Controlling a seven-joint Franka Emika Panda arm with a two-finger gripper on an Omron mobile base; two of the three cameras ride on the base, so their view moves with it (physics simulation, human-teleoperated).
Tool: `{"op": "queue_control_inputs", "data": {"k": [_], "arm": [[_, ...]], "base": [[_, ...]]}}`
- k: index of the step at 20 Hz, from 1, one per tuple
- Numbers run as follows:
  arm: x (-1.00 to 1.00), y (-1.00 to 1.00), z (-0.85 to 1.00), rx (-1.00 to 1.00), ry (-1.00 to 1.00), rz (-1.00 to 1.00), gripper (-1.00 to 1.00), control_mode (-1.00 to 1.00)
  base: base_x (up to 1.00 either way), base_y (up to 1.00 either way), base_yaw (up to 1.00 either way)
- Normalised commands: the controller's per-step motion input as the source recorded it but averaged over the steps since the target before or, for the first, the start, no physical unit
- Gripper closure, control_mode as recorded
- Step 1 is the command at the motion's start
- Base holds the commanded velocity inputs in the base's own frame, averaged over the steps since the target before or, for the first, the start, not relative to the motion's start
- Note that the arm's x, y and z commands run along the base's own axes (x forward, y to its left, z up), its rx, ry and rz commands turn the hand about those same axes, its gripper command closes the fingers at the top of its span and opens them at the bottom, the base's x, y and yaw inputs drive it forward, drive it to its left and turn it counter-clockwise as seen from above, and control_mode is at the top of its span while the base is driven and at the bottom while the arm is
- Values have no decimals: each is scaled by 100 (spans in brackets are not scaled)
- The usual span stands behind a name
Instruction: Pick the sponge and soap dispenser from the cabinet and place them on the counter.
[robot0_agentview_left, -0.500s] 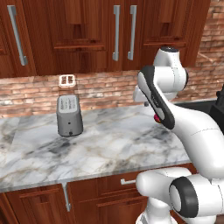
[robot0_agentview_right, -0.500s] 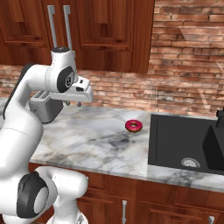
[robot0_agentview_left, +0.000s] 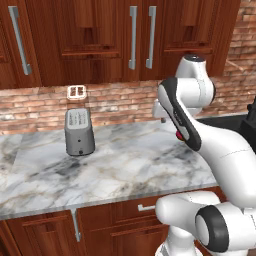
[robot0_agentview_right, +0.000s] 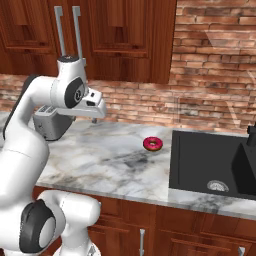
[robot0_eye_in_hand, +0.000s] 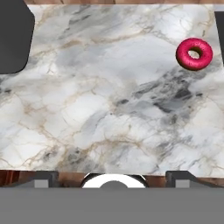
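My gripper (robot0_agentview_right: 99, 111), fingers spread wide and empty, hangs over the marble counter (robot0_eye_in_hand: 109, 109) much as half a second ago. Beyond it, a red doughnut (robot0_eye_in_hand: 194, 54) and a toaster (robot0_agentview_left: 79, 132). Farthest, the cabinet (robot0_agentview_left: 100, 40) remains shut, presumably hiding sponge and soap dispenser; opening comes first.

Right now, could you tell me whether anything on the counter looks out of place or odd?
One thing does: a red doughnut lies bare on the marble counter, with no plate under it, between the toaster and the black sink. Nothing looks spilled, tipped or damaged. The cabinet doors are shut.
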Motion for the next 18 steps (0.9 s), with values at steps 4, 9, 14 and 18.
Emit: {"op": "queue_control_inputs", "data": {"k": [4, 9, 14, 18], "arm": [[-19, 0, 10, 0, -12, 0, -100, -100], [-20, 0, 18, 0, -11, 0, -100, -100], [-3, 0, 20, 0, -7, 0, -100, -100], [-16, -3, 16, 0, -6, 0, -100, -100]], "base": [[0, 0, 0], [0, 0, 0], [0, 0, 0], [0, 0, 0]]}}
